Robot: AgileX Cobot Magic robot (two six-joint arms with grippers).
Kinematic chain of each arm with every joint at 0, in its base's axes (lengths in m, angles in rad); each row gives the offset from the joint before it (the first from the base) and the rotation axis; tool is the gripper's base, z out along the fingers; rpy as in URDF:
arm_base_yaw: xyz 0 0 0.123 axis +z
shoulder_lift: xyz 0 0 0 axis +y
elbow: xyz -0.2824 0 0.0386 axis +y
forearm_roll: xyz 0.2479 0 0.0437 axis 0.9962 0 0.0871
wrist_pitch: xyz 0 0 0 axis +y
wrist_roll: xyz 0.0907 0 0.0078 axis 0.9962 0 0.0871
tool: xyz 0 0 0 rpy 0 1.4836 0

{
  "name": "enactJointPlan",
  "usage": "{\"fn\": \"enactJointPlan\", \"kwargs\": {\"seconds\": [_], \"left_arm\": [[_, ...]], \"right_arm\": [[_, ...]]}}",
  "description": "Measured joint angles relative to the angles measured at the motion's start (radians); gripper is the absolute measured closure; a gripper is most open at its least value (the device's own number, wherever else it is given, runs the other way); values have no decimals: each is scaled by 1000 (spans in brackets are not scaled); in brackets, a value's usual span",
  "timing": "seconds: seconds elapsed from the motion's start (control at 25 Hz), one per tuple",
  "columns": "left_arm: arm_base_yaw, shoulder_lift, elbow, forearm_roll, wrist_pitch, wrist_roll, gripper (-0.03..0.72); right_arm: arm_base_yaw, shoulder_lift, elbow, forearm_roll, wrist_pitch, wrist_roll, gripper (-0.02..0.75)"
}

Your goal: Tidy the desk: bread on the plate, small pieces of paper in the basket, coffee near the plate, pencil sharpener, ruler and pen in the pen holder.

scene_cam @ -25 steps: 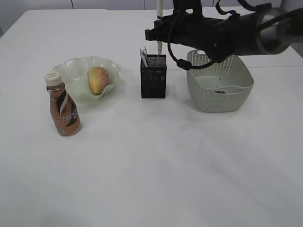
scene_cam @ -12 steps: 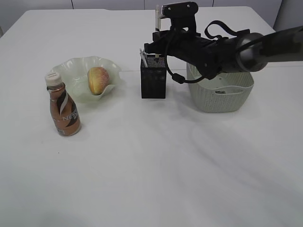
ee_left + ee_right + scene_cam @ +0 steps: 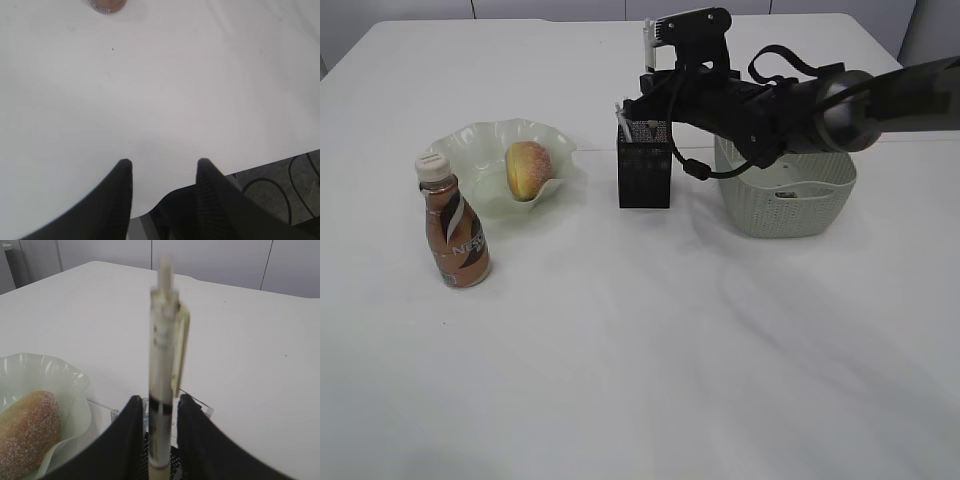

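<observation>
Pen stands upright over the pen holder, between the right gripper's jaws.

Exterior view: the right gripper (image 3: pixel 650 85) reaches over the pen holder (image 3: pixel 644 165), between the plate (image 3: pixel 480 140) holding the bread (image 3: pixel 527 168) and the basket (image 3: pixel 785 190); the coffee (image 3: pixel 453 233) stands beside the plate. Left wrist view: the left gripper (image 3: pixel 162 167) hangs parted and empty over the desk (image 3: pixel 160 90). Right wrist view: the pen (image 3: pixel 163 365) stands between the jaws; whether they grip it, I cannot tell.
</observation>
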Motion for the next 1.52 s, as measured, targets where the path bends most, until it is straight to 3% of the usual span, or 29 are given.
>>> {"fn": "enactJointPlan", "kwargs": {"seconds": [0.2, 0.52, 0.64, 0.96, 1.24, 1.52], "left_arm": [[0, 0, 0, 0, 0, 0, 380], [0, 0, 0, 0, 0, 0, 380], [0, 0, 0, 0, 0, 0, 381], [0, -11, 0, 0, 0, 12, 381], [0, -114, -55, 65, 0, 23, 381], [0, -343, -115, 49, 10, 23, 380]], "right_arm": [[0, 0, 0, -2, -2, 0, 382], [0, -25, -2, -4, 38, 35, 344], [0, -78, -24, -4, 162, 85, 343], [3, -327, -114, 55, 702, 153, 343], [8, -561, -116, 83, 869, 157, 343], [10, -766, -119, 145, 1181, 140, 343]]}}
